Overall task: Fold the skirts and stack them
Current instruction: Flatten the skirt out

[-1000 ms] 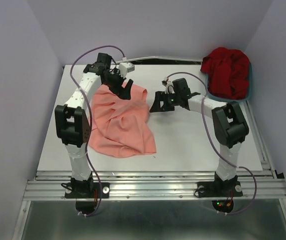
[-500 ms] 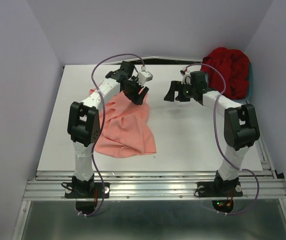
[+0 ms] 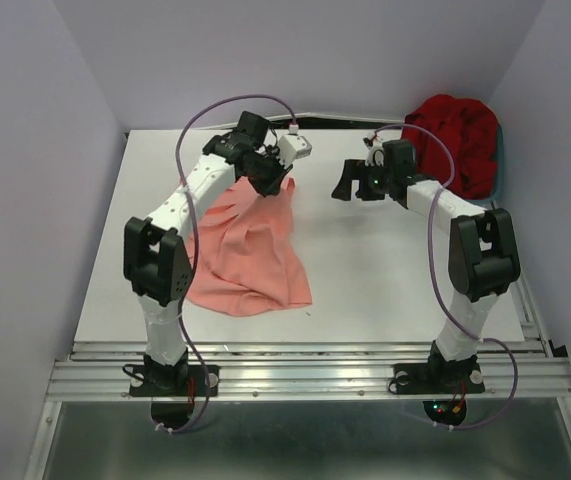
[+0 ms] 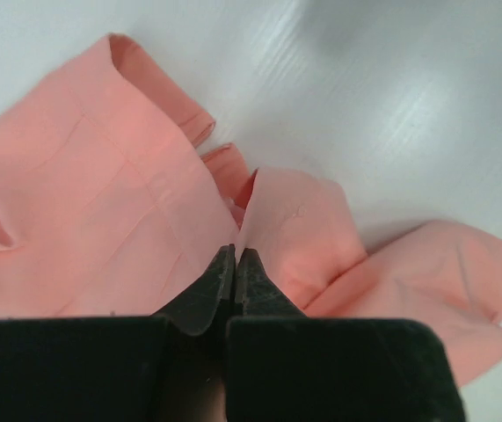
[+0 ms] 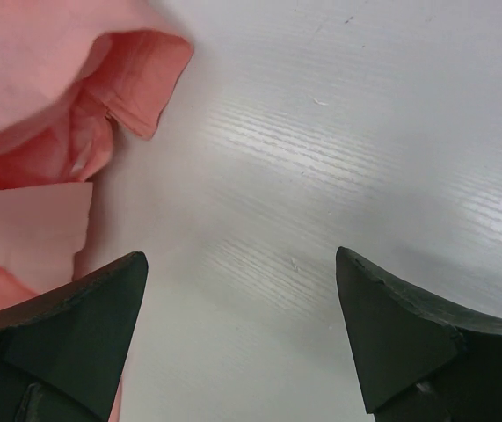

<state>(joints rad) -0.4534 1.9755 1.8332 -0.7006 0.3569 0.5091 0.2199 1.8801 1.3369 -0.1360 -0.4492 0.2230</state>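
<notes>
The salmon-pink skirt (image 3: pixel 250 250) lies crumpled on the left half of the white table (image 3: pixel 385 270). My left gripper (image 3: pixel 273 180) is at its far right corner and is shut, pinching a raised fold of the cloth (image 4: pixel 101 220) between its fingertips (image 4: pixel 235 255). My right gripper (image 3: pixel 343 188) hovers open over bare table just right of that corner, with nothing between its fingers (image 5: pixel 242 264); the skirt's edge (image 5: pixel 40 105) shows at the left of its view. The deep red skirt (image 3: pixel 455 135) is heaped at the back right.
The red skirt rests in a teal basin (image 3: pixel 500 160) against the right wall. Purple walls enclose the table on three sides. A metal rail (image 3: pixel 305 375) with both arm bases runs along the near edge.
My left gripper moved right along the skirt's far edge and closed on the corner fold. My right gripper drew back toward the far right and stayed open.
</notes>
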